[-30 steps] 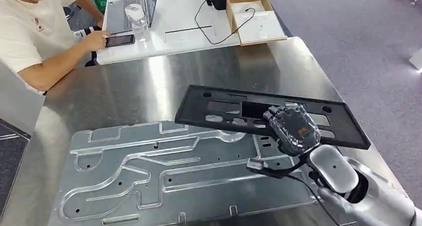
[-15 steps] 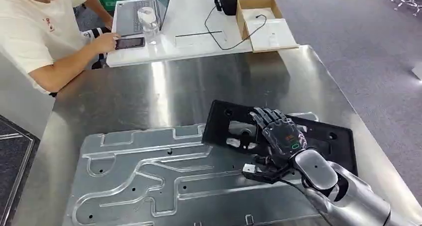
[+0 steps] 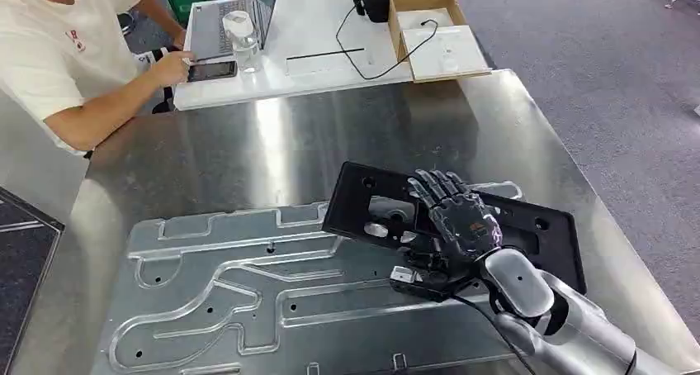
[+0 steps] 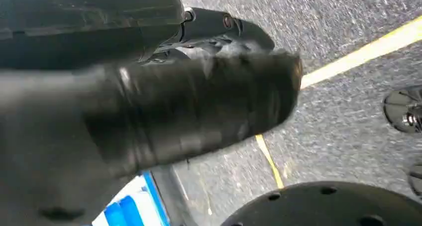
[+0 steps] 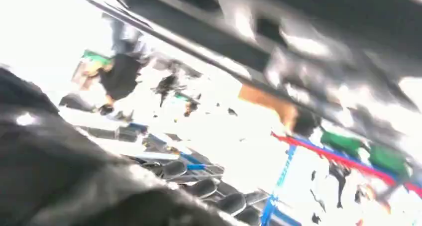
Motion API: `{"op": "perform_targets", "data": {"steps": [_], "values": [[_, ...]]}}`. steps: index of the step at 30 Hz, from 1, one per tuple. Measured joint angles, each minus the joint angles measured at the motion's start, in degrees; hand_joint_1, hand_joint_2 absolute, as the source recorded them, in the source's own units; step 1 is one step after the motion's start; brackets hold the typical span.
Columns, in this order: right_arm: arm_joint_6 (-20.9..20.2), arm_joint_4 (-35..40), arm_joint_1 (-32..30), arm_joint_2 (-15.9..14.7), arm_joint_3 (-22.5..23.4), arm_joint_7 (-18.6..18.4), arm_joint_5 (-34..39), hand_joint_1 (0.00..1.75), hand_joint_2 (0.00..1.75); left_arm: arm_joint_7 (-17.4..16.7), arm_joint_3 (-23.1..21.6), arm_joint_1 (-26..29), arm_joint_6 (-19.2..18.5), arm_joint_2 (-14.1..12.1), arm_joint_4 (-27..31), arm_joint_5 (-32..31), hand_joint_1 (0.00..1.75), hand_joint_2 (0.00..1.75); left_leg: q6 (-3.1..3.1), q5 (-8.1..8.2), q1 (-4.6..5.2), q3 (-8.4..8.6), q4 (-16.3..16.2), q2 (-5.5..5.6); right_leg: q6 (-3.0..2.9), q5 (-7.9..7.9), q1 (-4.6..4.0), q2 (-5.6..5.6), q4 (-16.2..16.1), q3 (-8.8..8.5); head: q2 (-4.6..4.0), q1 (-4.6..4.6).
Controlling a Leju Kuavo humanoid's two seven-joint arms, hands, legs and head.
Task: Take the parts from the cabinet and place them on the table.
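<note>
A flat black panel (image 3: 546, 233) with several cutouts lies slanted across the right side of the steel table (image 3: 289, 148), its near-left end over a large silver machined plate (image 3: 248, 284). My right hand (image 3: 456, 218) grips the panel at its middle, with the fingers spread over the top face. In the blurred right wrist view the panel (image 5: 308, 22) runs as a dark band beyond that hand (image 5: 74, 181). My left hand (image 4: 149, 111) hangs over grey floor with a yellow line, too blurred to read its fingers.
A person in a cream shirt (image 3: 58, 61) sits at the far left with a hand on a phone (image 3: 210, 69). The white table (image 3: 330, 69) behind carries a laptop, a bottle (image 3: 245, 43) and an open cardboard box (image 3: 433, 28). The steel table's right edge drops to grey floor.
The right hand has brought the black panel down from above the table and swung it; it now sits low over the silver plate's right end. The camera has shifted a little.
</note>
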State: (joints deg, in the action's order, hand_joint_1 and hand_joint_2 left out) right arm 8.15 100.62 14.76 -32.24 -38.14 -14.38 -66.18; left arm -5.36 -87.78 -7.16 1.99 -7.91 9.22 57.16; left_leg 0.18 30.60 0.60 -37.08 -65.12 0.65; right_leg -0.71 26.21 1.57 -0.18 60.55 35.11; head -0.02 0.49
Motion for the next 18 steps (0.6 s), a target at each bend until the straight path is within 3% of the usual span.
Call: {"op": "perform_targets", "data": {"steps": [2,3,4,5,6,7,8,11,13,14,15,16,17,18], "values": [[-0.11,1.82,-0.04,1.4,-0.11,0.0,-0.02,0.0,0.0,-0.02,-0.07,-0.02,0.02,0.0,0.0,-0.35,0.0,0.0,-0.62,4.46,-0.4,-2.84,-8.43,-0.1,-0.17,-0.41,-0.1,-0.11,0.02,0.52,0.02,-0.01],[-0.2,2.41,-0.08,1.93,-0.15,0.0,-0.02,0.0,0.0,-0.02,-0.07,-0.02,0.02,0.0,0.0,-0.42,0.0,0.0,-0.77,5.29,-0.53,-3.45,-10.75,-0.11,-0.15,-0.63,-0.11,-0.19,0.03,0.82,0.0,0.02],[-0.18,2.96,-0.15,2.41,-0.15,0.0,-0.02,0.0,0.0,-0.02,-0.09,-0.01,0.02,0.0,0.0,-0.44,0.0,0.0,-0.82,4.89,-0.64,-2.87,-10.55,-0.13,-0.1,-0.91,-0.11,-0.23,0.04,1.16,0.0,0.02],[0.0,3.56,-0.15,2.76,-0.15,0.02,0.0,0.0,0.0,-0.02,-0.11,-0.01,0.02,0.0,0.0,-0.52,0.0,0.0,-0.78,3.55,-0.71,-1.1,-8.0,-0.17,-0.02,-1.2,-0.07,-0.24,0.04,1.51,0.0,0.02],[0.4,4.09,-0.16,3.17,-0.15,0.11,0.29,0.0,0.0,0.0,-0.11,-0.01,0.02,0.0,0.0,-0.61,0.0,0.0,-0.7,1.67,-0.72,1.69,-3.51,-0.2,0.11,-1.52,0.0,-0.22,0.03,1.82,0.0,0.02],[1.23,4.88,-0.2,3.92,-0.15,0.33,0.99,0.0,0.0,0.09,-0.11,-0.04,0.02,-0.02,0.0,-0.59,0.0,0.0,-0.55,-0.39,-0.72,5.57,2.58,-0.21,0.31,-1.86,0.08,-0.19,0.01,2.09,0.02,0.02],[2.18,5.92,-0.38,4.74,-0.15,0.37,1.72,0.0,0.0,0.28,-0.11,-0.15,0.07,0.0,0.0,-0.33,0.0,0.0,-0.51,0.26,-0.69,7.73,7.12,-0.2,0.62,-2.23,0.16,-0.2,-0.09,2.16,0.0,0.0],[2.71,8.4,-1.39,7.59,-0.28,-0.55,4.37,0.0,0.0,0.94,-0.09,-0.19,0.52,0.02,0.0,0.24,0.0,0.0,0.34,-1.07,0.09,7.21,7.04,-0.12,1.8,-3.21,0.14,-0.22,-0.8,1.94,0.0,0.26],[0.83,10.13,-2.24,9.62,-0.79,-2.3,5.64,0.0,0.0,1.09,-0.09,-0.2,0.79,0.02,0.0,0.83,0.0,0.0,1.51,-2.56,-0.16,7.13,8.26,-0.2,2.57,-3.79,0.19,-0.11,-1.31,1.91,0.0,0.24],[0.09,10.84,-2.53,10.41,-1.24,-2.93,6.7,0.0,0.0,1.12,-0.05,-0.35,0.83,0.17,0.0,1.09,0.0,0.0,1.72,-3.37,-0.17,7.33,8.74,-0.57,2.41,-2.17,0.2,-0.06,-0.41,2.41,0.0,0.28],[-0.17,11.63,-2.81,11.28,-1.7,-3.3,8.45,0.0,0.0,1.16,-0.02,-0.38,0.83,0.22,0.0,1.31,0.0,0.0,2.2,-3.93,-0.09,6.71,8.87,-0.52,2.2,0.99,-0.04,-0.04,2.01,3.23,0.0,0.45],[-0.15,12.38,-3.01,12.12,-2.14,-3.34,11.03,0.0,0.0,1.18,-0.02,-0.34,0.92,0.22,0.0,1.66,0.0,0.0,2.73,-4.49,-0.03,5.98,8.84,-0.62,2.06,4.55,-0.08,0.01,6.1,4.5,0.02,0.5],[0.0,13.14,-3.22,12.94,-2.93,-3.34,14.46,0.0,0.0,1.27,0.0,-0.28,0.98,0.26,0.0,1.79,0.0,0.0,2.7,-4.94,0.06,5.21,8.73,-0.71,2.01,7.5,-0.29,0.07,10.74,5.64,0.0,0.5],[0.11,13.69,-3.47,13.4,-3.39,-3.34,17.67,0.0,0.0,1.29,0.0,-0.27,1.01,0.33,0.0,1.94,0.0,0.0,2.8,-5.34,0.2,4.51,8.61,-0.73,2.05,8.81,-0.39,0.08,13.9,6.2,0.0,0.54]]}}
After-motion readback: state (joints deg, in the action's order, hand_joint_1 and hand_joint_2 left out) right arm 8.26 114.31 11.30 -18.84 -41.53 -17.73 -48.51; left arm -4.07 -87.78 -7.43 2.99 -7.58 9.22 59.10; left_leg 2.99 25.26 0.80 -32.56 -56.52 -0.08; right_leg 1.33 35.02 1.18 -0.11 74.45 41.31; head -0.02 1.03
